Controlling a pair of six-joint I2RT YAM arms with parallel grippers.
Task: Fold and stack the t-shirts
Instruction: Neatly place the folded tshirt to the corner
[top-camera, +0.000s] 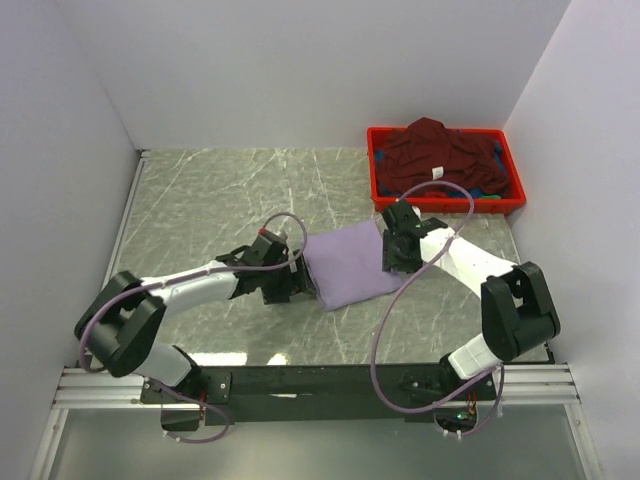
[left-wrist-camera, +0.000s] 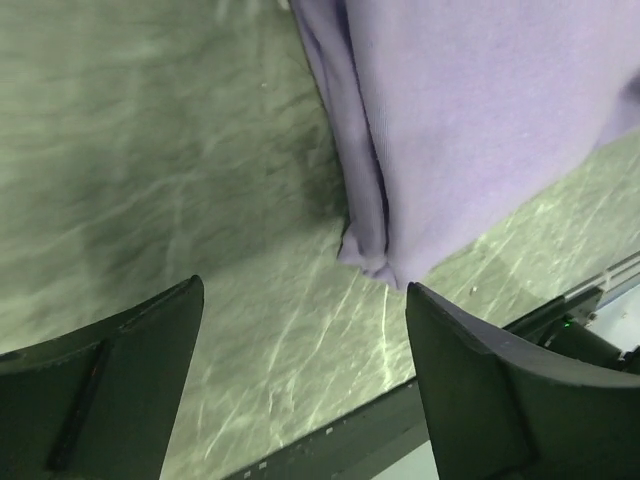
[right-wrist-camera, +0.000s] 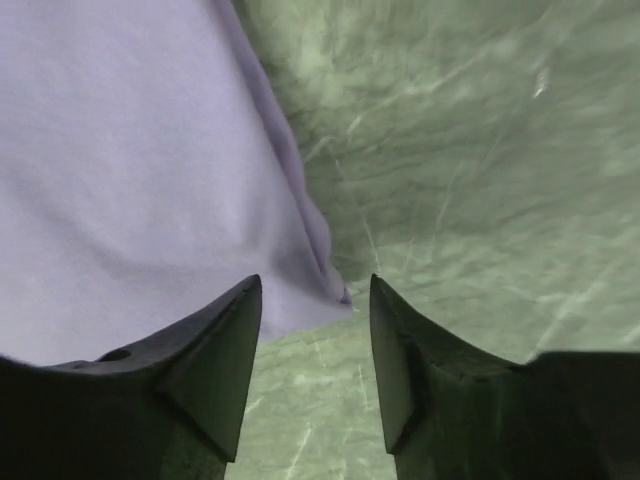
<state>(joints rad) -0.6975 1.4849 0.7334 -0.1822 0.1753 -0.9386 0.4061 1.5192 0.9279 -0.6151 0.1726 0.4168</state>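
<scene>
Lavender t-shirt (top-camera: 345, 265): folded flat, mid-table, layered edges left and right. Marble tabletop (top-camera: 200, 200) spreads wide left and beyond it. Maroon t-shirt (top-camera: 435, 150) heaped in red crate (top-camera: 372, 170), far right corner; white label (top-camera: 437, 173) unreadable. Left gripper (left-wrist-camera: 305, 290): jaws wide, holding nothing, folded corner just ahead. Right gripper (right-wrist-camera: 315, 282): jaws part-open, empty, over opposite edge.
</scene>
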